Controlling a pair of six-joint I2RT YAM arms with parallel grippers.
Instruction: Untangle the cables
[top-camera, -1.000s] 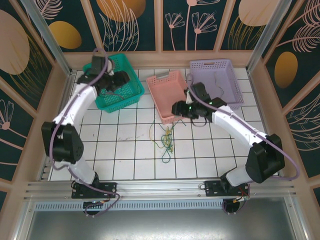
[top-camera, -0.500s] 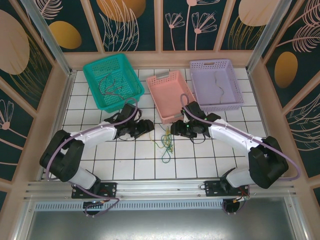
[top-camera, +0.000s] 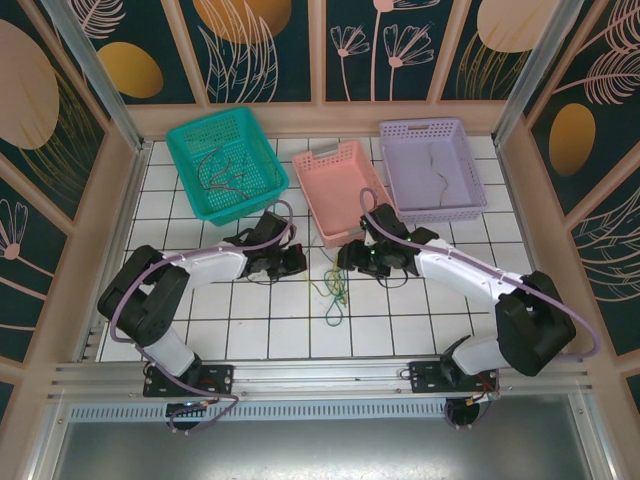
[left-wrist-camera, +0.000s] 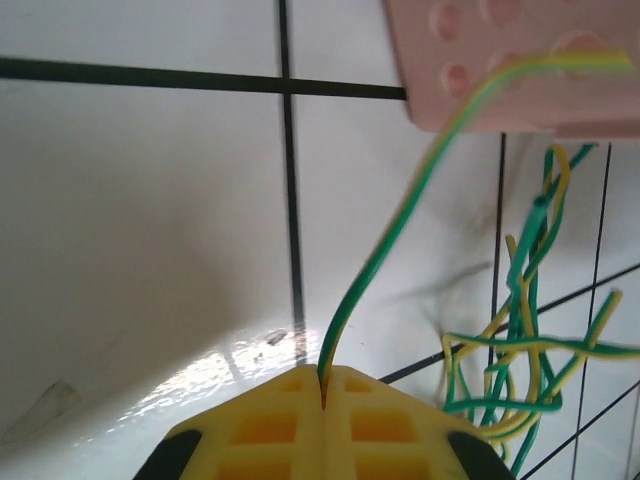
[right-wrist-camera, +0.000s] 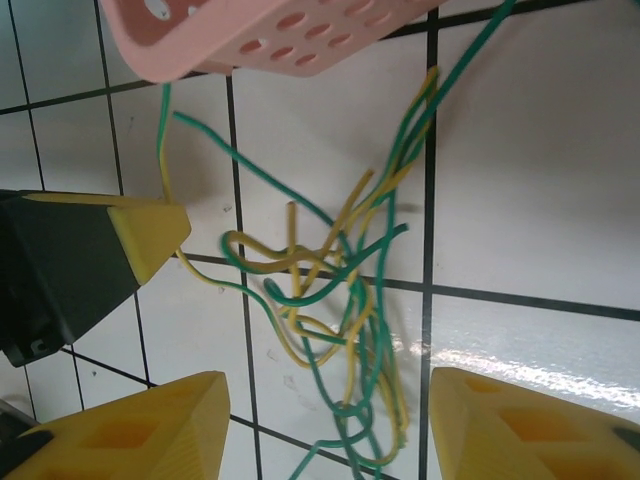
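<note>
At mid-table, on white tiles (top-camera: 250, 310) just in front of the pink basket (top-camera: 330, 190): cables (top-camera: 333, 285), a loose green-and-yellow tangle, between the two grippers.

Left gripper (left-wrist-camera: 323, 385): shut tight, yellow fingers pressed together, pinching one green-yellow cable (left-wrist-camera: 400, 230) at the seam. From the pinch, rises in a bend, crosses the tiles and ends over the pink basket's corner. In the left wrist view, rest of the tangle to the right of that strand, flat on the tiles, apart from the fingers.

Right gripper (right-wrist-camera: 330, 385): open, fingers well apart, holding nothing. Straddles the tangle, one finger on each side; whether touching any strand, cannot tell. In the right wrist view, at the left of the tangle, a fingertip (right-wrist-camera: 150, 235) of the left gripper, with a yellow-green strand running up from it toward the basket edge.

From above, both grippers low over the tiles, facing each other across the tangle, each on its own side.

At the far side, green basket (top-camera: 206, 120) with pale cables (top-camera: 222, 175) inside; lilac basket (top-camera: 420, 125) with one pale grey cable (top-camera: 437, 165) in it; pink basket between them, nearest the tangle.
</note>
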